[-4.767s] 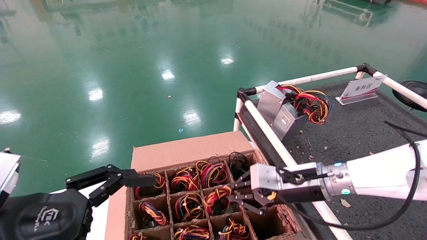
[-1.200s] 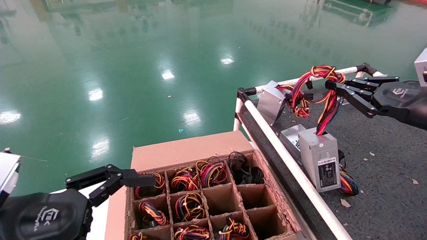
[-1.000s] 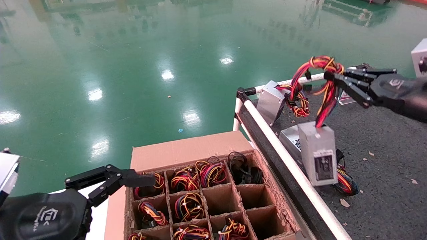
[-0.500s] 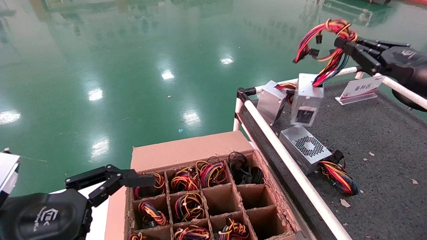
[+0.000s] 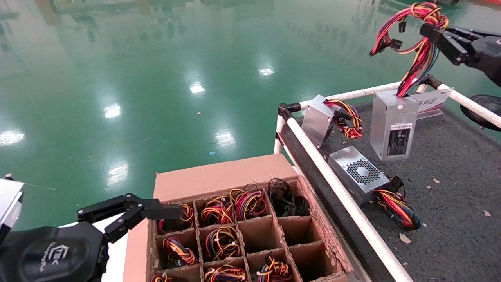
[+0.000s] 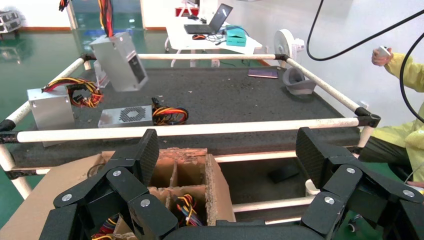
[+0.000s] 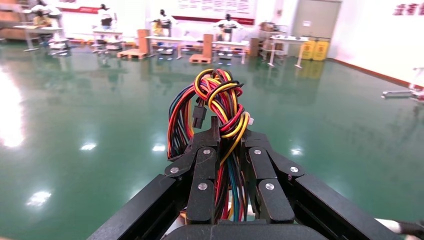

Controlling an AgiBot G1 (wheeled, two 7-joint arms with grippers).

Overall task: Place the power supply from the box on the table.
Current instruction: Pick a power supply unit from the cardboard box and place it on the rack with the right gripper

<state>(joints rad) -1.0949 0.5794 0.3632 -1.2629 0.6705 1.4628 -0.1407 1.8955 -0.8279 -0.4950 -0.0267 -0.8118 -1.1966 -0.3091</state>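
Left gripper (image 5: 156, 209): parked at 7 o'clock, fingers spread wide beside the carton's rim.
Box: brown cardboard carton (image 5: 219, 178) with grid cells, at 6 o'clock.
Table: dark grey matted top (image 5: 450, 176), at 3 o'clock.
Power supply: silver-grey metal box (image 5: 392, 125) hanging above the table by its wires.
Right gripper (image 5: 434, 33): at 1 o'clock, clamped on the red, orange and yellow wire bundle (image 7: 220, 107).

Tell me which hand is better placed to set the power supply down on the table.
The right hand: it is shut on the wire bundle, with the power supply hanging over the table. The left hand is open by the box.
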